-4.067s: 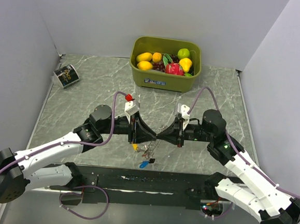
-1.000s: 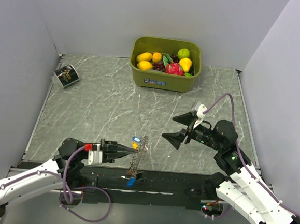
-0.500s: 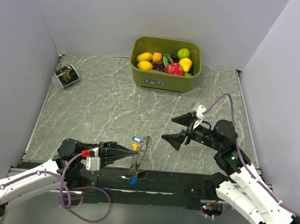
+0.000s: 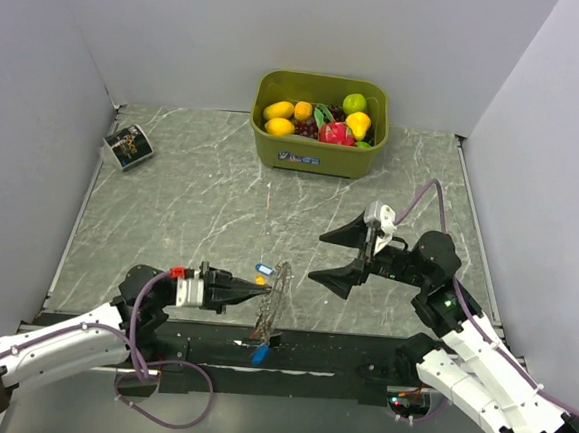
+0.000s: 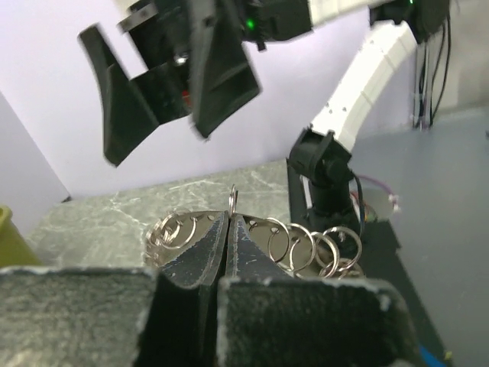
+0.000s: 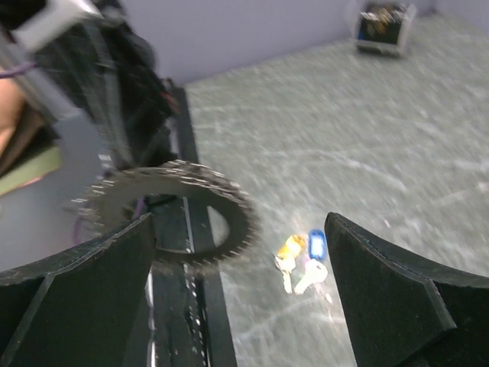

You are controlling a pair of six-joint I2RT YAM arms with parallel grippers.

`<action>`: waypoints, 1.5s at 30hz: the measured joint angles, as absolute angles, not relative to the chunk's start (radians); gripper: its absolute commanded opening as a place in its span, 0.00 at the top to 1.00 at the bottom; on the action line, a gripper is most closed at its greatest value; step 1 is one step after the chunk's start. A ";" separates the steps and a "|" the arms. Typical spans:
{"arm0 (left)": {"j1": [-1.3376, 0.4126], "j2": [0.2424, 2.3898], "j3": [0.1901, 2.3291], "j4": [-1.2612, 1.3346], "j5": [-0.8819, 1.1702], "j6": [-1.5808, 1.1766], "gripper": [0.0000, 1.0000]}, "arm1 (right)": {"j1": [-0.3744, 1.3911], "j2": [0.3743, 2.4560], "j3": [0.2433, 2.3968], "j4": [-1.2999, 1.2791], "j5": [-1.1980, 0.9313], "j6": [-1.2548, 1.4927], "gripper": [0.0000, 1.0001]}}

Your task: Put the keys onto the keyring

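My left gripper (image 4: pixel 263 290) is shut on the keyring (image 4: pixel 276 301), a grey metal loop hung with small split rings (image 5: pixel 315 246), and holds it up on edge near the table's front. A blue-tagged key (image 4: pixel 257 352) dangles at the ring's low end. Loose keys with a yellow tag (image 6: pixel 291 248) and a blue tag (image 6: pixel 316 243) lie on the marble just beyond the ring, and show small in the top view (image 4: pixel 262 269). My right gripper (image 4: pixel 335 255) stands open to the right of the ring, facing it, with nothing between its fingers (image 6: pixel 397 298).
An olive bin (image 4: pixel 314 157) of toy fruit stands at the back centre. A small printed box (image 4: pixel 128 146) lies at the back left. A black rail (image 4: pixel 319 355) runs along the near edge under the ring. Grey walls close in both sides.
Four seconds ago the right gripper held the ring mid-table and the left was closing on it. The left has carried it to the front edge. In the last second the right gripper turned slightly, its fingers still side by side.
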State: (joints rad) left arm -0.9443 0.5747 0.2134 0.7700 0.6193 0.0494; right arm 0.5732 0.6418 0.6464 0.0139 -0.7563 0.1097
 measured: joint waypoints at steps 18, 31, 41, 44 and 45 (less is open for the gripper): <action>-0.944 0.776 0.230 1.092 0.471 -0.274 0.99 | 0.719 0.765 0.651 0.314 -0.966 0.252 0.53; -0.944 0.875 0.277 1.157 0.474 -0.348 0.99 | 0.753 0.801 0.655 0.329 -0.894 0.249 0.52; -0.944 0.883 0.280 1.170 0.479 -0.362 0.99 | 0.757 0.801 0.655 0.336 -0.868 0.256 0.65; -0.944 0.887 0.287 1.168 0.484 -0.361 0.99 | 0.760 0.801 0.655 0.346 -0.859 0.264 0.65; -0.944 0.888 0.290 1.166 0.484 -0.361 0.99 | 0.760 0.801 0.655 0.349 -0.856 0.265 0.65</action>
